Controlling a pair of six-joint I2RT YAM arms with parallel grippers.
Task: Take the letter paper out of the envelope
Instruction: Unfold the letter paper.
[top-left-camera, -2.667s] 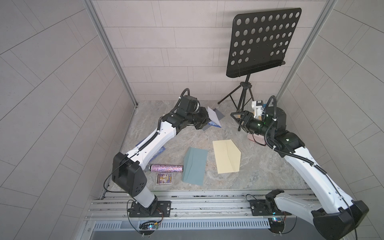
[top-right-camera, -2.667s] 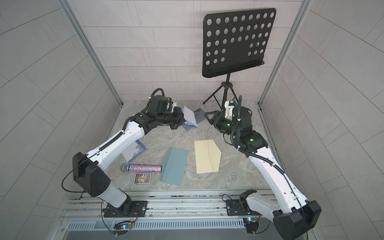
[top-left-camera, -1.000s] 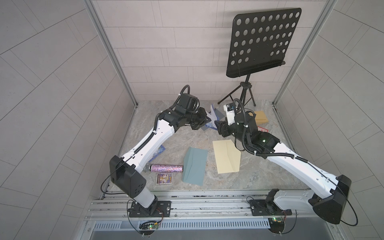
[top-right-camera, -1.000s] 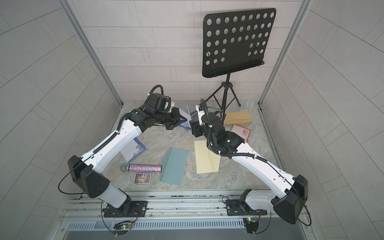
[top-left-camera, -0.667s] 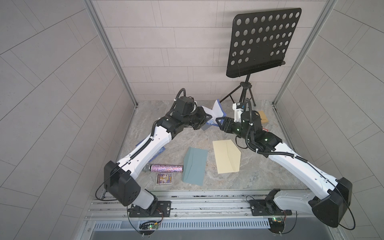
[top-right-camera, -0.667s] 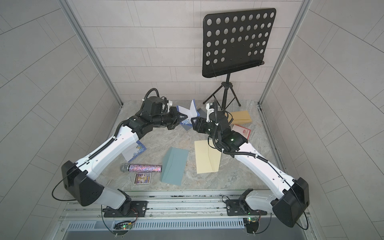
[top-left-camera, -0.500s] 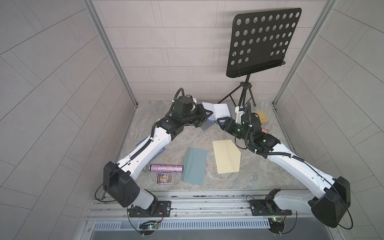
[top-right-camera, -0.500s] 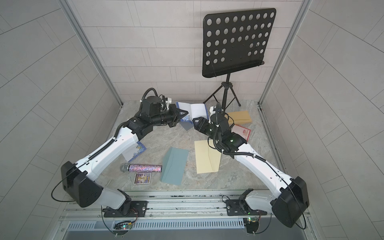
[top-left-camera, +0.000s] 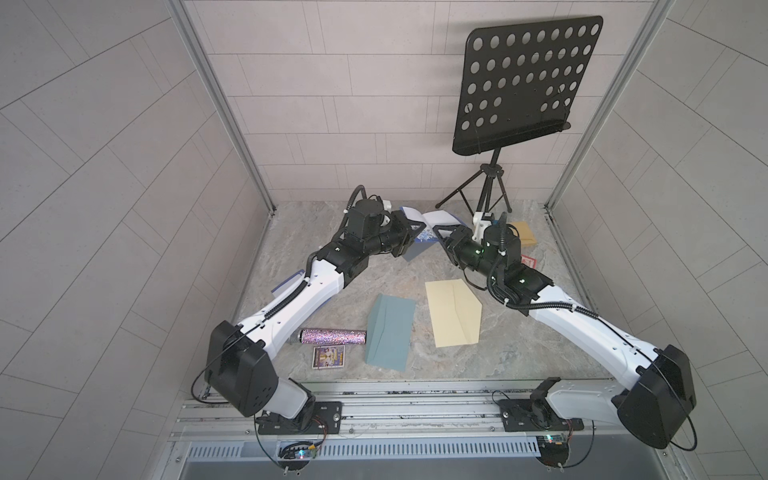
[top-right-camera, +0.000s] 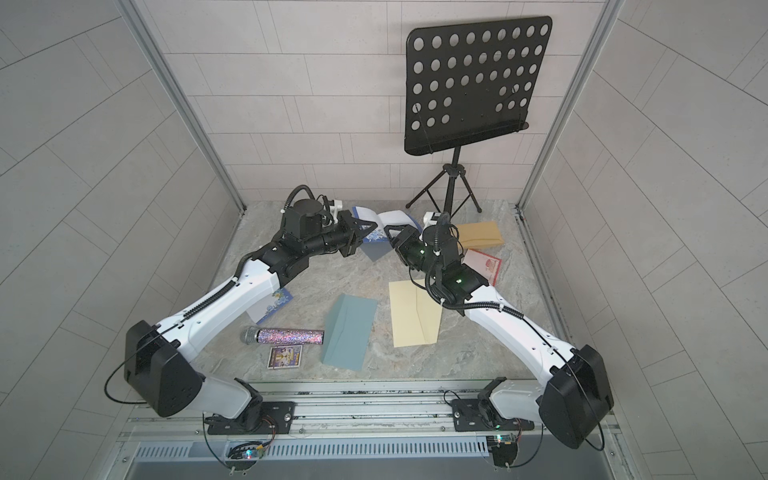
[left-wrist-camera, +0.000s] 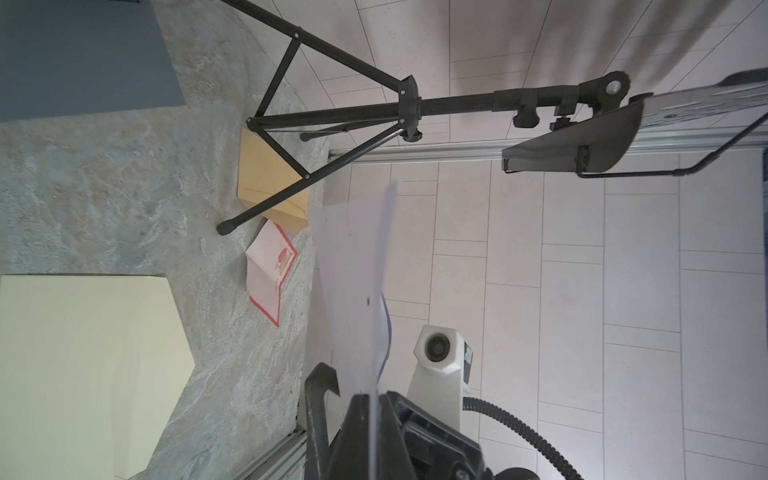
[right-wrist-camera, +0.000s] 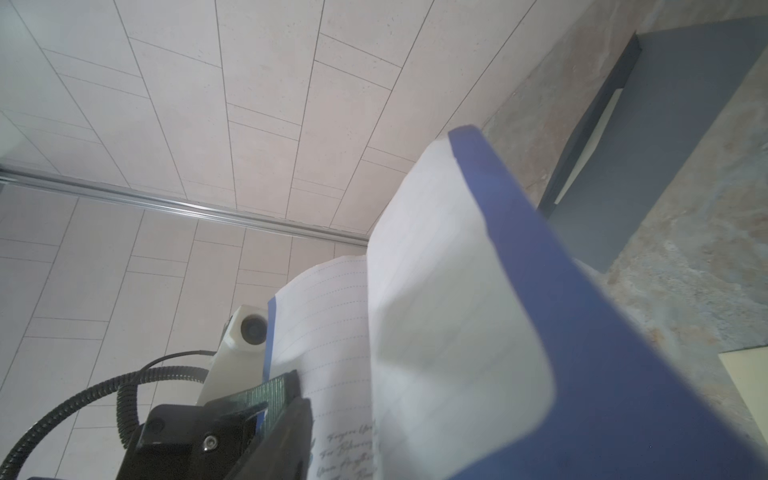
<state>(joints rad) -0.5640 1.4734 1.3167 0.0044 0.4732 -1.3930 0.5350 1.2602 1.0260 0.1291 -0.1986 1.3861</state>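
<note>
- The left pincer is clamping one edge of the letter paper, with its jaws pressed flat against the sheet and no gap between them.
- The right pincer is meeting the sheet's other end from the opposite side. I cannot tell whether its jaws are gripping, because the paper is covering them in the right wrist view.
- The single letter paper is hanging in the air between the two pincers, folded and sagging, clear of its envelope.
- The sheet is showing dotted ruling, a blue border and a patch of blue floral print.
- A few lines of cursive writing are running across it, too blurred to read.
- The slate-grey envelope is lying flat on the bench just beneath the paper, with its mouth gaping open.
- Four envelopes in all are lying on the bench. These are the slate-grey one, a teal envelope, a cream envelope, and a tan envelope by the feet of the music stand.
- Two more printed sheets are lying there.
  - A pink sheet is carrying a red border and a red emblem, and its lettering is too small to read.
  - A blue-flowered sheet is lying partly under the left arm.
- One glittery microphone is lying near the front edge, just beside the teal envelope.
- One small picture card is lying just in front of the microphone, and its print is too small to read.
- The one black perforated music stand is standing on its tripod at the back, on the robot's right.
</note>
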